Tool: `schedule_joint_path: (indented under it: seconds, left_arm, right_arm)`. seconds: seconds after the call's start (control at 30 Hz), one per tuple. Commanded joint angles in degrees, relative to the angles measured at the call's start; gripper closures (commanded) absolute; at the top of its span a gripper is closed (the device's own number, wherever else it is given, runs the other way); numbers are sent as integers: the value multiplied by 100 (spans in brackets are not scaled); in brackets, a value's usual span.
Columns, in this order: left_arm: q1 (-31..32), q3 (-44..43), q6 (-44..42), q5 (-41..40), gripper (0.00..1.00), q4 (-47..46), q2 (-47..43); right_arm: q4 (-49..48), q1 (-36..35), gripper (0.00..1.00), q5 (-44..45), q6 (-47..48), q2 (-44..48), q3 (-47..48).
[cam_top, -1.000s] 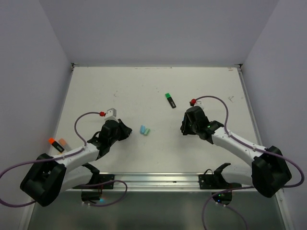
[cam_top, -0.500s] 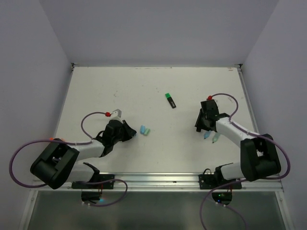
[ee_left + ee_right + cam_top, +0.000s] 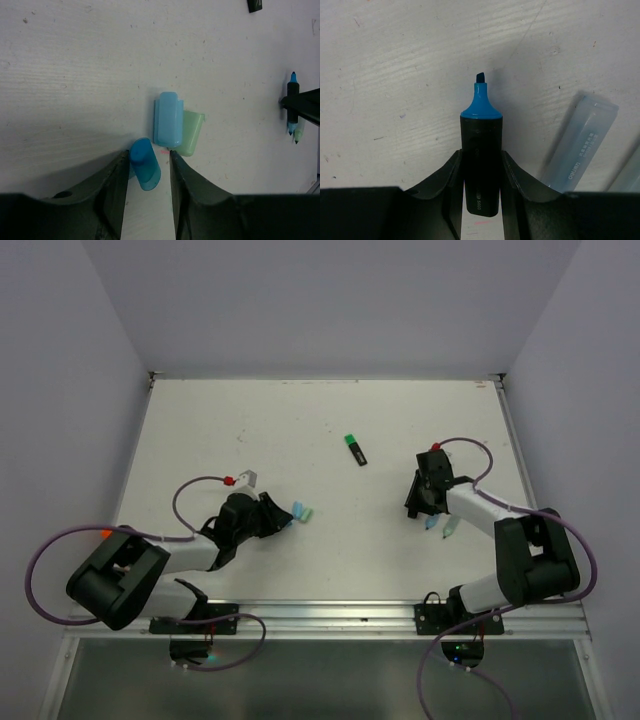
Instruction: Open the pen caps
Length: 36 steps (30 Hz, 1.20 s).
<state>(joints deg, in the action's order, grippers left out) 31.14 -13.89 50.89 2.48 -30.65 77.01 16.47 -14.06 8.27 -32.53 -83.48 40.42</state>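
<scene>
Caps first: blue cap (image 3: 145, 164) on its side at lower centre of the left wrist view, lying on the table (image 3: 250, 410) between the fingers of the left gripper (image 3: 148, 156). Resting against the finger on the left side of the frame, with a thin strip of table showing before the finger on the right side; jaws narrowly parted, not clamped on it. Just above, light blue cap (image 3: 167, 120) and mint cap (image 3: 191, 132) side by side and touching, the lower end of the light blue one nearly meeting the top of the blue cap. Same pair left of centre in the overhead view, just beside the left gripper's tips. Green cap (image 3: 349, 441) above centre there, well apart from the others, seated on a short black marker (image 3: 358, 455). Right of centre in the overhead view, right gripper (image 3: 481, 155) low over the table, jaws closed narrow on a blue-tipped marker (image 3: 481, 165) with a black body, uncapped, chisel tip pointing up the wrist frame past the fingertips. At lower right of the right wrist view, pale blue marker body (image 3: 580, 145) flat on the table, slanted, near the held marker but apart from it. Edge of another pale body at the far right border, colour hard to tell.
</scene>
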Motion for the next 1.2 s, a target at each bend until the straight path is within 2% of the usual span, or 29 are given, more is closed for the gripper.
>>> schedule_joint_path:
  seconds: [0.0, 0.23, 0.27, 0.43, 0.57, 0.73, 0.8, 0.83, 1.03, 1.17]
  left_arm:
    - [50, 53, 26, 24, 57, -134, -55]
    - [51, 53, 43, 50, 48, -2, -204]
    - [59, 62, 61, 68, 44, -19, -222]
    - [86, 53, 184, 95, 35, 7, -345]
    - [103, -8, 210, 25, 27, 243, -695]
    - [112, -140, 245, -195, 20, 797, -1188]
    - [121, -149, 342, -230, 12, 1087, -1434]
    - [121, -106, 438, -413, 2, 1131, -1522]
    - [112, 70, 764, -494, 0, 1193, -2102]
    - [112, 185, 896, -293, 0, 861, -2374]
  right_arm:
    - [242, 44, 80, 306, -25, 104, 27]
    - [796, 71, 59, 614, 151, 701, -26]
    - [831, 71, 56, 623, 186, 824, -26]
    - [937, 71, 36, 720, 344, 869, 106]
    - [788, 62, 35, 536, 467, 877, 220]
    - [603, 53, 35, -202, 871, 518, 826]
    - [664, 44, 35, -378, 872, 255, 1289]
    - [699, 53, 35, -457, 872, -51, 1449]
    - [401, -105, 35, -1020, 1064, -1116, 2644]
    - [383, -289, 34, -1301, 1206, -1881, 3383]
